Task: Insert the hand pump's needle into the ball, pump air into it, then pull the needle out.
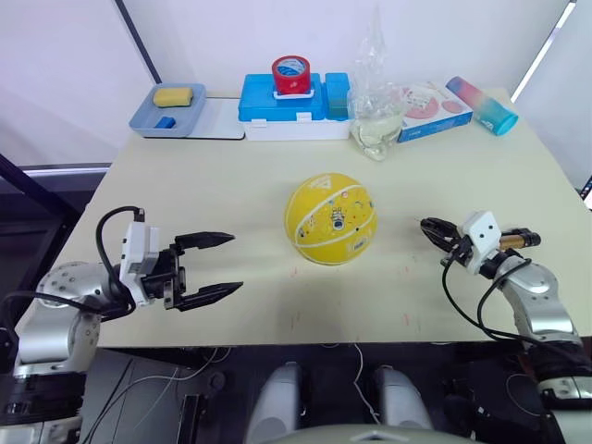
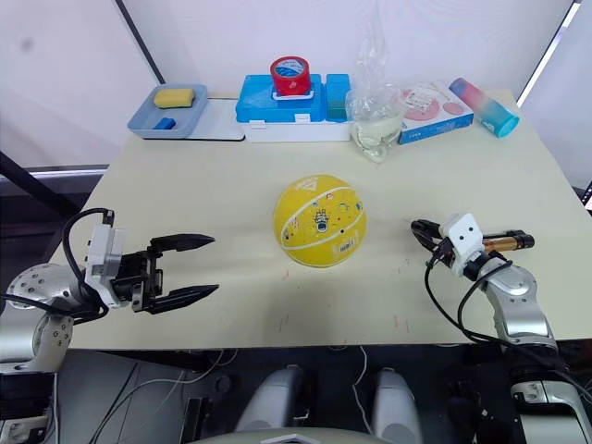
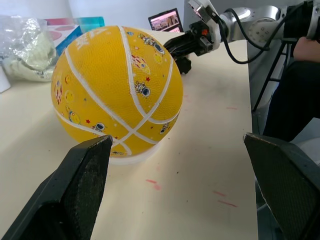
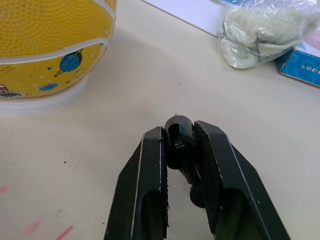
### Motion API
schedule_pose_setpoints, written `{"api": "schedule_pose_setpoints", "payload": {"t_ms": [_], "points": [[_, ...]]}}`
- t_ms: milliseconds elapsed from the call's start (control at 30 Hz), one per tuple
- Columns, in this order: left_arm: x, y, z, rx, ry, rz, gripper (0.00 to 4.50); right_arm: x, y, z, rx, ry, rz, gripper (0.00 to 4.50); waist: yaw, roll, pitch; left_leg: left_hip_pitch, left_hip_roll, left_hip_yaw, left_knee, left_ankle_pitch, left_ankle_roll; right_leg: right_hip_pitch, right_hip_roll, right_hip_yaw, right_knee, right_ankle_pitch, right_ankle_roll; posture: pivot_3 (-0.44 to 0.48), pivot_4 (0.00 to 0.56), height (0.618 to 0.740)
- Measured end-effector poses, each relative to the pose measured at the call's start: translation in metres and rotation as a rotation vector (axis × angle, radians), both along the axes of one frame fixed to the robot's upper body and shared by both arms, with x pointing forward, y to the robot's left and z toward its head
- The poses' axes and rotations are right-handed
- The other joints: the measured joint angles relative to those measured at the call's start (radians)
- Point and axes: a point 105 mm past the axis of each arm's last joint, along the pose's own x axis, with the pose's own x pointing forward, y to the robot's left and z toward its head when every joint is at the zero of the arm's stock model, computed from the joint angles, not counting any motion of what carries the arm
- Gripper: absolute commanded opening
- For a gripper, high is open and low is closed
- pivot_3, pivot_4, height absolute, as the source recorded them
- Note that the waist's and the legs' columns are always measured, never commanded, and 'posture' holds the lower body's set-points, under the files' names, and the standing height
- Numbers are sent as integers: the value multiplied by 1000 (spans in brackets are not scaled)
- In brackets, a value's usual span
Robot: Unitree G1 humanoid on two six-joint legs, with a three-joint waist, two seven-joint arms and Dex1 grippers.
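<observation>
Right gripper [image 4: 181, 134] gripping needle [image 4: 178, 131] (low, level)

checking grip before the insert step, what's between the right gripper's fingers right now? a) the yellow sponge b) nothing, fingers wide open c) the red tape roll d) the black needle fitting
d: the right gripper is closed on the black fitting of the needle, short of the ball.
</observation>
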Motion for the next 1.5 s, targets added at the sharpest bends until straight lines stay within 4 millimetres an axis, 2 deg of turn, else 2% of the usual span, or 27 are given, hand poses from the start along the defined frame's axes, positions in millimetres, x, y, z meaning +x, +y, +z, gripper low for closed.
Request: {"api": "schedule_pose_setpoints", "payload": {"t_ms": [67,100,267,300,433,500,633,833,967,1067,1300,1500], "points": [[-1,1,1,1,-10,-1,4500,0,-1,-1,-2,3,-4,1394,0,0,0,0,0,0,0,0,0,0,0,0,0,1,-1,0,150,739],[-1,2,2,1,-14,-1,4500,0,-1,-1,-1,3,-5,1618,0,0,0,0,0,0,0,0,0,0,0,0,0,1,-2,0,150,739],[-2,7,-3,-6,-15,5,4500,1,-3,2,12,-3,-9,4193,-1,0,0,0,1,1,0,0,0,0,1,0,0,1,-1,0,150,739],[-2,8,-4,-11,-13,8,4500,0,-4,5,23,-12,-10,4422,-1,0,0,0,1,1,0,0,0,0,1,0,0,1,-2,0,150,739],[-1,9,-7,-21,-16,23,4500,-9,-12,20,56,-45,1,4422,2,0,0,0,2,1,0,0,0,0,1,0,0,1,-2,0,150,739],[0,8,-11,-40,-8,46,4500,-17,-18,19,83,-31,1,4422,2,0,0,0,2,1,0,0,0,0,1,1,0,2,-2,0,150,739],[2,9,-18,-80,6,115,4500,-36,-24,7,139,46,40,4422,0,0,0,2,2,2,0,0,0,1,1,2,0,2,-3,0,150,739],[-2,11,-52,-128,79,283,4500,-61,-45,-4,185,121,70,4422,0,0,0,4,3,3,0,0,0,1,2,3,0,1,-1,0,150,739],[-2,14,-61,-115,79,356,4500,-66,-54,-10,211,150,69,4422,0,0,0,4,3,3,0,0,0,1,2,3,0,1,-2,0,150,739],[-4,20,-75,-98,110,438,4500,-71,-72,-22,230,187,20,4422,2,0,0,4,3,3,0,-1,0,1,1,3,0,1,-2,0,150,739],[-11,24,-96,-92,144,537,4500,-84,-104,-44,228,217,-64,4422,0,0,0,5,3,4,0,-1,0,1,1,3,0,1,-2,0,150,739],[-13,24,-105,-60,152,576,4500,-91,-113,-51,216,204,-84,4422,1,0,0,5,3,4,0,-1,0,0,1,4,0,1,-2,0,150,739]]}}
